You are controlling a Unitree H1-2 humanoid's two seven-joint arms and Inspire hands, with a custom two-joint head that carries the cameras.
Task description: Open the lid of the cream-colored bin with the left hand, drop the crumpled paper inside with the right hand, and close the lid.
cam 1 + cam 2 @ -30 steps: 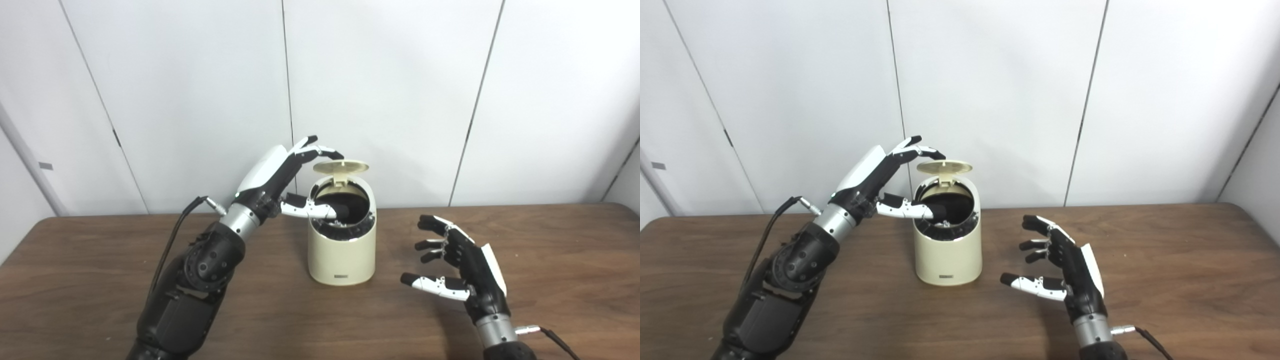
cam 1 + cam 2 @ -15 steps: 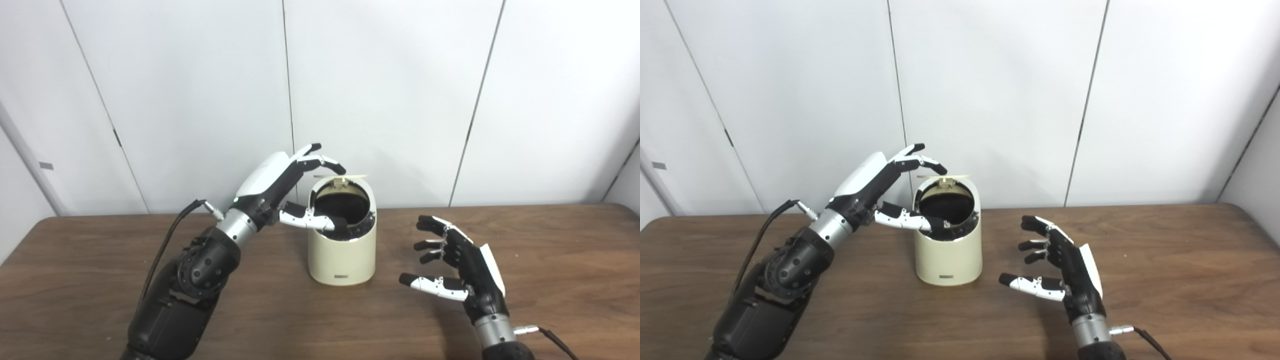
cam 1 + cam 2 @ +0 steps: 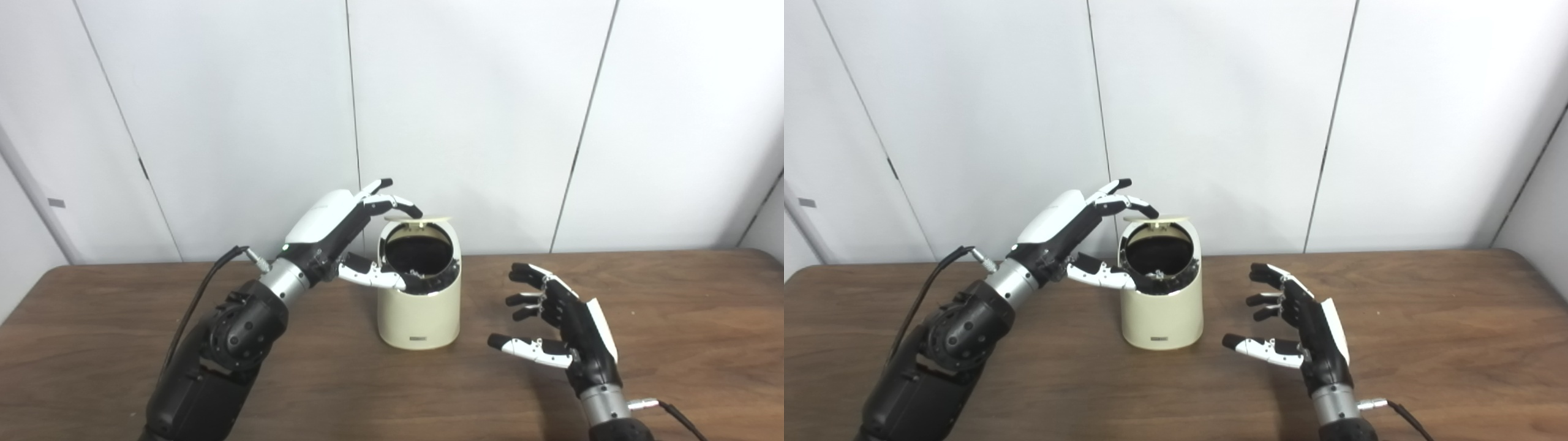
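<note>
Left hand [image 3: 343, 223] over cream bin [image 3: 418, 303] at table [image 3: 674, 306] centre, fingers spread, fingertips on raised lid [image 3: 422, 217], thumb at rim. Right hand [image 3: 566, 327] open, empty, beside bin. Paper not visible. Risk: thumb caught under lid, or push tipping bin. Small front label [image 3: 418, 339] unreadable.

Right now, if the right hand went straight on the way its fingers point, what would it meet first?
Probably the bin: the right hand points left toward its lower side, bare table between. Depth is unclear.

Bin [image 3: 419, 306] on table [image 3: 674, 318]; left hand [image 3: 343, 236] left, right hand [image 3: 563, 327] right.
</note>
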